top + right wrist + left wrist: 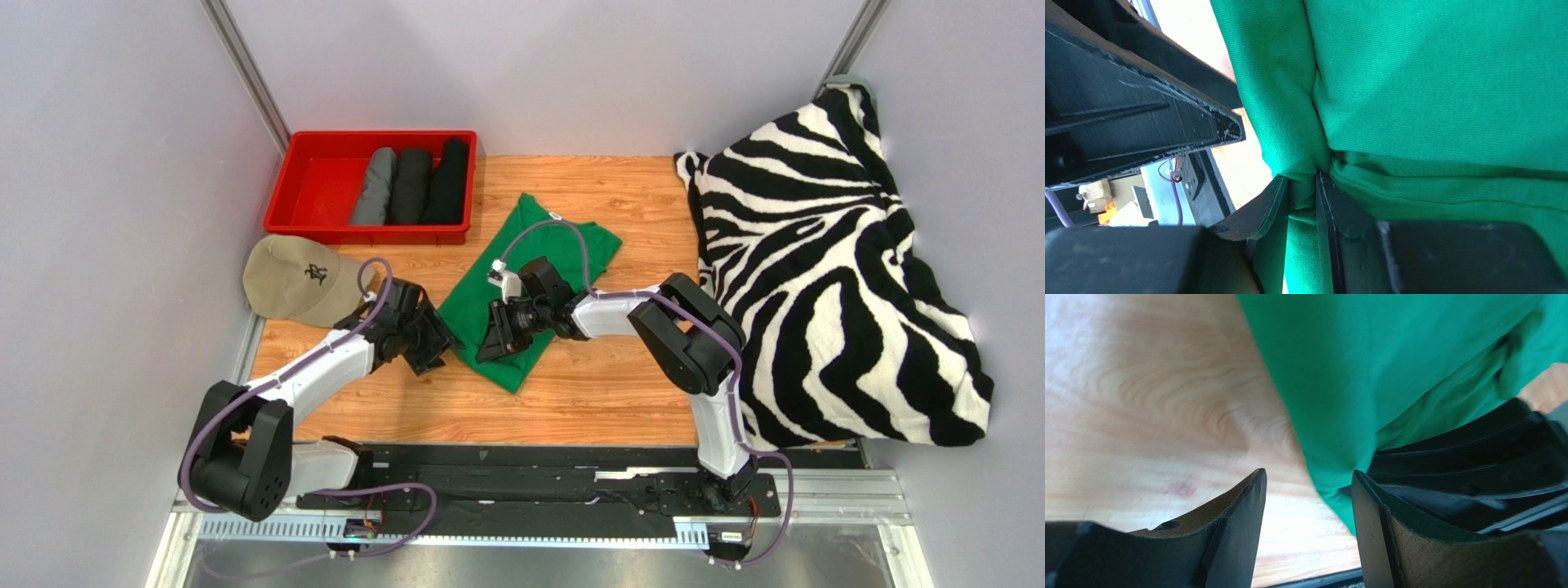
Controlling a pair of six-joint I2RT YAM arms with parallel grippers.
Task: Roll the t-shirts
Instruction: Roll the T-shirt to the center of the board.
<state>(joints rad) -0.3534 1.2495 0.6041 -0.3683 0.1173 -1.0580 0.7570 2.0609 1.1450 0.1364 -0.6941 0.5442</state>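
- Green t-shirt [577,251] lies flat on the table [613,398], folded into a long strip, and both sets of fingers are down at its near end.
- Right fingers [1261,213] are clenched on a pinch of green cloth at the hem, with the fold squeezed tight between them.
- Left fingers [1240,522] stand spread with nothing clamped. The shirt's edge hangs just ahead of the finger nearer the right arm, and bare wood lies ahead of the other.
- Long axis: the strip runs away from both sets of fingers, from the hem at their tips out to the collar at the far end, slanting toward the right arm's side.
- Nearer arm: the right one already has the cloth. The left sits just beside the other hem corner, close to the right fingers.
- My read: the roll has to travel along that axis, away from the fingers, so the left fingers need their corner first. With only one corner held, the roll would likely skew.
- Beyond the left fingers, a red bin [288,196] holds a grey roll [374,186] and two black rolls [413,184].
- A beige cap [294,279] sits beside the left arm, and a zebra blanket [834,245] lies right beside the right arm.
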